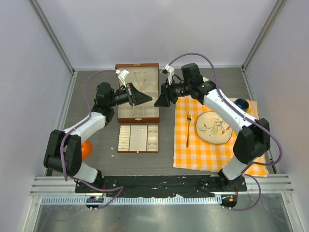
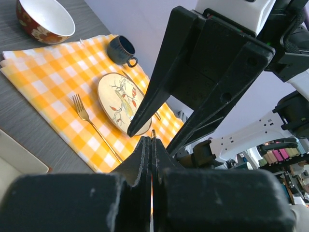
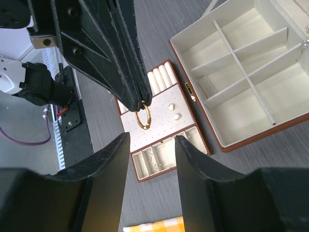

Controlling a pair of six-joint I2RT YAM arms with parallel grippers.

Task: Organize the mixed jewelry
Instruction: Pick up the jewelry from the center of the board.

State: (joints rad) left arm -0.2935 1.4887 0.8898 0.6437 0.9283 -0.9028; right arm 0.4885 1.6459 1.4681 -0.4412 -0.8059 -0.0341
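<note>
Robot lab cell: plain white panel walls (image 1: 159, 29), aluminium frame (image 1: 52, 35), mounting rail (image 1: 53, 186), purple cables (image 1: 193, 53).

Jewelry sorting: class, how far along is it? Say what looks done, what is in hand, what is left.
Done: two studs lie in the tray. In hand: the left gripper pinches a gold ring in front of the open right gripper. Left: the ring has yet to reach the tray or the box.

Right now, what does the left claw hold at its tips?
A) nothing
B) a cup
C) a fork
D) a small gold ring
D: the right wrist view shows a small gold ring hanging from the closed tips of the left claw.
</note>
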